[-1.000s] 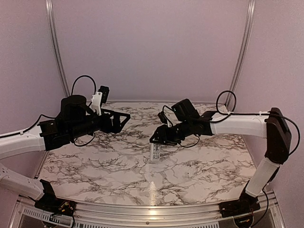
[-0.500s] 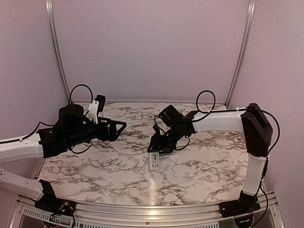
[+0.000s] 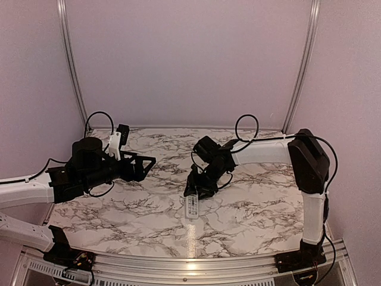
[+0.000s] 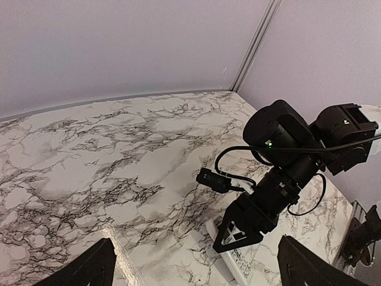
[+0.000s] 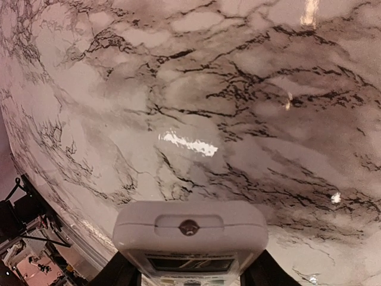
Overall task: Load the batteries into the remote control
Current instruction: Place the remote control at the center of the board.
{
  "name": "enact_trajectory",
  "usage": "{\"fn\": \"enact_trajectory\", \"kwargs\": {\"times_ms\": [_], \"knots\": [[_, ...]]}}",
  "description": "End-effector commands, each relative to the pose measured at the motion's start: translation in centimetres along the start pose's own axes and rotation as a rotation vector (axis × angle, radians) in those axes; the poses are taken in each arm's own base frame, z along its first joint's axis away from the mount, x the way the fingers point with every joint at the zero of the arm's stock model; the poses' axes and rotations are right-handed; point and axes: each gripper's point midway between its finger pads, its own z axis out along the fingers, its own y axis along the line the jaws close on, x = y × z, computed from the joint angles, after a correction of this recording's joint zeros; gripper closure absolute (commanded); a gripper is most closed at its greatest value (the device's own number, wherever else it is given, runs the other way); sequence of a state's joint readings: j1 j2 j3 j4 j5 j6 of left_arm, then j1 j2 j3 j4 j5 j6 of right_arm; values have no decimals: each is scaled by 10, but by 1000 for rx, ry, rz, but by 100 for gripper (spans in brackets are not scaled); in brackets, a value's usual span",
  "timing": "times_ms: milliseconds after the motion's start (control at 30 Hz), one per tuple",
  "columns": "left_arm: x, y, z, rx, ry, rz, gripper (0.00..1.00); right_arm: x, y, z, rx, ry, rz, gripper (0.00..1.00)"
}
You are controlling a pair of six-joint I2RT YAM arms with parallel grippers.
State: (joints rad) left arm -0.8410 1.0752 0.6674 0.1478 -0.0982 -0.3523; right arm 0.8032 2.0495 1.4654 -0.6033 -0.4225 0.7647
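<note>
The white remote control (image 3: 191, 206) is low over the marble table near its middle, display side up, its far end pointing at the front edge. My right gripper (image 3: 194, 190) is shut on its rear end. In the right wrist view the remote control (image 5: 190, 232) fills the gap, with a dark finger (image 5: 122, 273) at each side. From the left wrist view, the right gripper (image 4: 241, 229) holds the remote control (image 4: 239, 262) just over the tabletop. My left gripper (image 3: 146, 162) hovers at the left, open and holding nothing. The batteries are out of view.
The marble table (image 3: 131, 214) is walled by lilac panels with aluminium posts (image 3: 70, 65) at the back corners. A metal rail (image 3: 190, 262) runs along the front edge. The right arm's black cable (image 4: 229, 179) hangs near its wrist.
My right arm has moved down, lowering the remote from mid-air to just above the table. The left arm has drawn back to the left and dropped a little.
</note>
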Motion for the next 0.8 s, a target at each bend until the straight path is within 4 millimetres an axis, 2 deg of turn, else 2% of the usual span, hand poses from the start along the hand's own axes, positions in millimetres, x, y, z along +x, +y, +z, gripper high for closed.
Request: {"fn": "enact_trajectory", "kwargs": {"times_ms": [0,533,600,767], "knots": [[-9,3,-6,1,-45,4,1,5,5,4,10,46,57,58],[-8,8,-12,-9,-59,-9,1,19,7,20,-23,151,161,51],[-6,9,-12,-10,-57,-10,1,21,4,22,-14,164,171,45],[-4,11,-13,-13,-59,-11,1,21,6,25,-16,181,177,43]]}}
